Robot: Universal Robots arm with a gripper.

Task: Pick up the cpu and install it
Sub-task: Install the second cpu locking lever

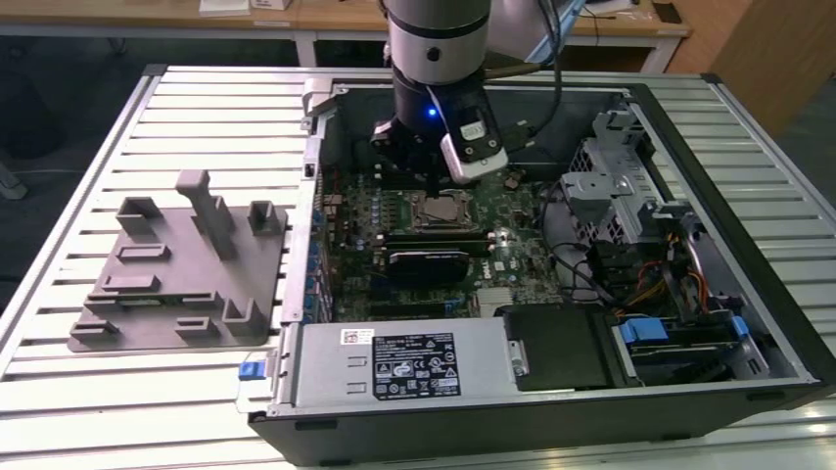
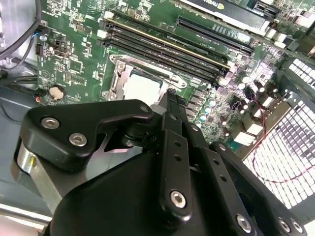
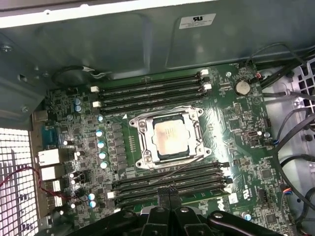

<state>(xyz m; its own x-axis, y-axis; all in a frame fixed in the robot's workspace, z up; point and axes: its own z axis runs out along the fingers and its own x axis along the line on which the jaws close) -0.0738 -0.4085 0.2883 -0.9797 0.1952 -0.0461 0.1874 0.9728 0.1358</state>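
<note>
First wrist view shows our chip (image 3: 171, 137) lying flat, silvery, squared within its socket (image 3: 170, 139); our gripper (image 3: 169, 192) is closed, empty.

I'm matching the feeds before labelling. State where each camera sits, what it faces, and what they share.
Exterior view: off the arm, above the open black computer case; shows the arm.
First wrist view: on the arm, facing the green motherboard; pincer in frame.
Second wrist view: behind the pincer, facing the board obliquely.
Shared: the silvery square cpu in its metal-framed socket.
</note>
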